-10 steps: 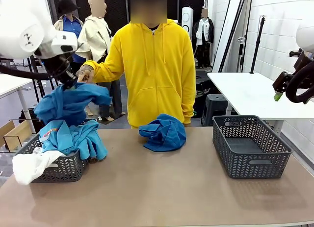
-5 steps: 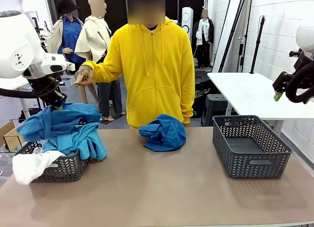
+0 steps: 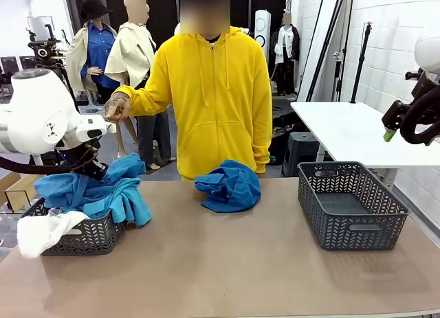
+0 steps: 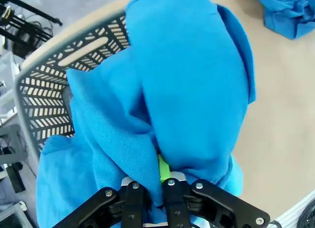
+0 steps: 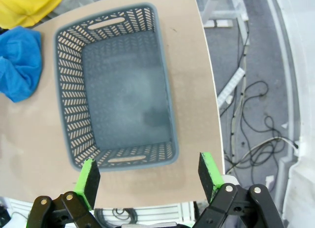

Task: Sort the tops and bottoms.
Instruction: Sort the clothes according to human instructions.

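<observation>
My left jaws, held low on a bent arm, pinch a fold of the bright blue fabric garment (image 4: 197, 90) over the dark grey slotted plastic basket (image 3: 89, 237) at the desk's (image 3: 227, 263) left end. The garment drapes lengthwise across the rim toward the desk's middle, its shape lost in folds. My right jaws hang spread above the second grey slotted basket (image 5: 118, 90).

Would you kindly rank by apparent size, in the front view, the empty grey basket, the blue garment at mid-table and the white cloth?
1. empty grey basket
2. blue garment at mid-table and white cloth look alike; the cloth is nearer the camera, so unranked.
</observation>
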Controlling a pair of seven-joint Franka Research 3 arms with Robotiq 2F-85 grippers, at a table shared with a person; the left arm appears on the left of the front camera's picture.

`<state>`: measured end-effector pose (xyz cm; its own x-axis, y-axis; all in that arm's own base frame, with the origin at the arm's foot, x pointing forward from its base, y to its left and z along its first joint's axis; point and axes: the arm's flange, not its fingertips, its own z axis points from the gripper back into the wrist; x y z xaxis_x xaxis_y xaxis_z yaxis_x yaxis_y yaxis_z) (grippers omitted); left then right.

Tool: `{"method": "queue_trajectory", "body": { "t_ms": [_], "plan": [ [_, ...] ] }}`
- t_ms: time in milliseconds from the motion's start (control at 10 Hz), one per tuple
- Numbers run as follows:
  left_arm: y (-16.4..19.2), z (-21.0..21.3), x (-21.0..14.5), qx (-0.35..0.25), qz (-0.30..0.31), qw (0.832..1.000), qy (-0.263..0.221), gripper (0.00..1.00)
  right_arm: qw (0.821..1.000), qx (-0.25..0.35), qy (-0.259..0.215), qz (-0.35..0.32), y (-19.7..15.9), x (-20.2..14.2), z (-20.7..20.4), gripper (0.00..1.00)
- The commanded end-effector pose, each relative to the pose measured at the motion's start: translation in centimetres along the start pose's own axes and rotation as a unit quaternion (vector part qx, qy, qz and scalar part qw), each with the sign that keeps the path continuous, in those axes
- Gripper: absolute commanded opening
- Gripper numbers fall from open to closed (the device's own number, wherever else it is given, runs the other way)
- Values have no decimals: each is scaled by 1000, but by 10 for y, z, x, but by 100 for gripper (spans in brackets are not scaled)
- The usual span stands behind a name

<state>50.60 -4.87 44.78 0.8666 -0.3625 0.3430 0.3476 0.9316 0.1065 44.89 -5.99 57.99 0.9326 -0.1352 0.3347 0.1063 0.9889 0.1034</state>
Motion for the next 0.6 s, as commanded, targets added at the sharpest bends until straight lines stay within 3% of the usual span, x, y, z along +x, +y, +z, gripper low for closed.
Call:
{"method": "queue_trajectory", "body": {
  "t_ms": [0, 300, 400, 500],
  "plan": [
    [9, 4, -7, 25, 12, 1000, -1, 0, 1000, -10, 2, -7, 1, -2, 0, 100],
    [19, 43, 8, 55, 12, 998, -32, 4, 1000, -10, 2, -7, 1, -2, 0, 100],
    [20, 50, 11, 52, 11, 998, -35, 11, 1000, -10, 2, -7, 1, -2, 0, 100],
    [20, 53, 14, 50, 9, 998, -35, 26, 1000, -10, 2, -7, 1, -2, 0, 100]
  ]
}}
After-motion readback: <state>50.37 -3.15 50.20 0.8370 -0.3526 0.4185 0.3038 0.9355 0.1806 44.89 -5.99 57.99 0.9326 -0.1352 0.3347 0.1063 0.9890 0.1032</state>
